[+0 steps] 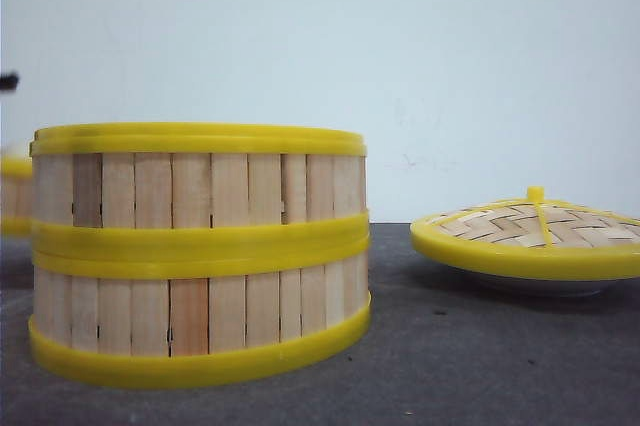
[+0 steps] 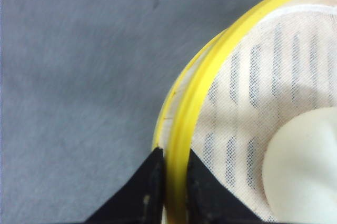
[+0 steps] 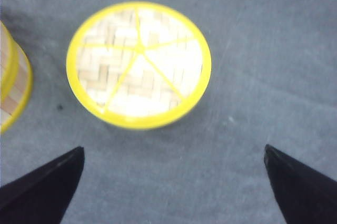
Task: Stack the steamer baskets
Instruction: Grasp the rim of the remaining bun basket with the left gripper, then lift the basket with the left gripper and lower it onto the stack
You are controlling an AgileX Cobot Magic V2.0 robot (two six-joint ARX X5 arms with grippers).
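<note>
Two steamer baskets stand stacked at the left of the front view, the upper (image 1: 200, 181) on the lower (image 1: 200, 311). A sliver of another steamer basket (image 1: 14, 194) shows at the far left edge. My left gripper (image 2: 174, 153) is shut on the yellow rim of a steamer basket (image 2: 210, 71), one finger outside the wall and one inside. This is the basket at the far left edge. It holds a dotted cloth liner (image 2: 253, 77) and a white bun (image 2: 305, 166). My right gripper (image 3: 174, 149) hangs open over bare table, short of the lid.
A domed woven-bamboo lid (image 1: 530, 231) with a yellow rim lies at the right on a white plate (image 1: 545, 287). The lid (image 3: 138, 64) also shows from above, with the stack's edge (image 3: 11, 79) beside it. A dark grey mat (image 1: 450, 366) covers the table.
</note>
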